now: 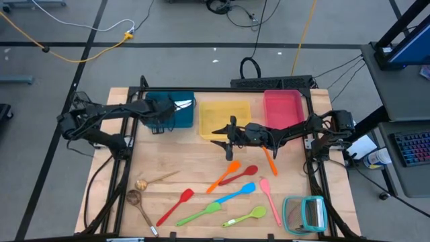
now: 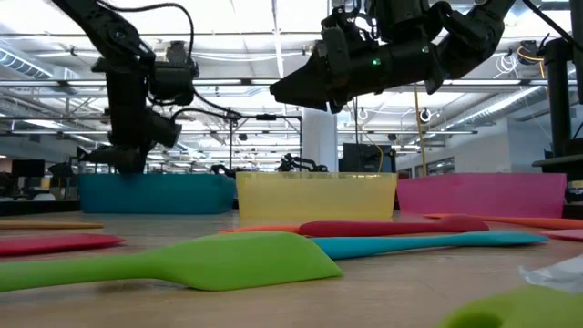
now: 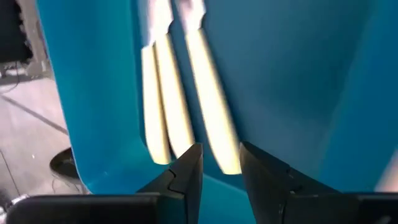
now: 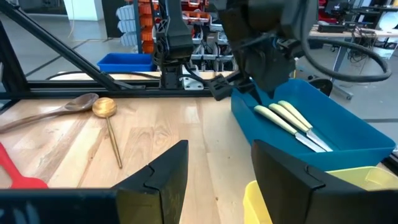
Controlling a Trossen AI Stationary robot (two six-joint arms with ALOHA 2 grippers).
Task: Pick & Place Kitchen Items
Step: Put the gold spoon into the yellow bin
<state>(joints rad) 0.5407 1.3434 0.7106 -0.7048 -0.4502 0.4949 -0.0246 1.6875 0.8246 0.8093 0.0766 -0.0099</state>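
Note:
Three pale-handled cutlery pieces (image 3: 174, 106) lie side by side on the floor of the blue tray (image 1: 169, 111) at the far left. My left gripper (image 3: 221, 149) hangs open just above that tray, tilted down, with nothing between its fingers. My right gripper (image 1: 216, 134) stands open and level above the table's middle, in front of the yellow tray (image 1: 225, 115), holding nothing. On the wood lie an orange spatula (image 1: 224, 175), a red spoon (image 1: 240, 175), a blue spatula (image 1: 235, 195), green utensils (image 1: 200, 214), a pink spatula (image 1: 270, 198), a red spatula (image 1: 176, 205), a wooden spoon and a gold metal spoon.
A pink tray (image 1: 282, 107) stands at the far right beside the yellow one. A teal-framed rack (image 1: 306, 214) sits at the near right corner. Another orange utensil (image 1: 270, 161) lies under my right arm. Black frame rails border the table's left and right sides.

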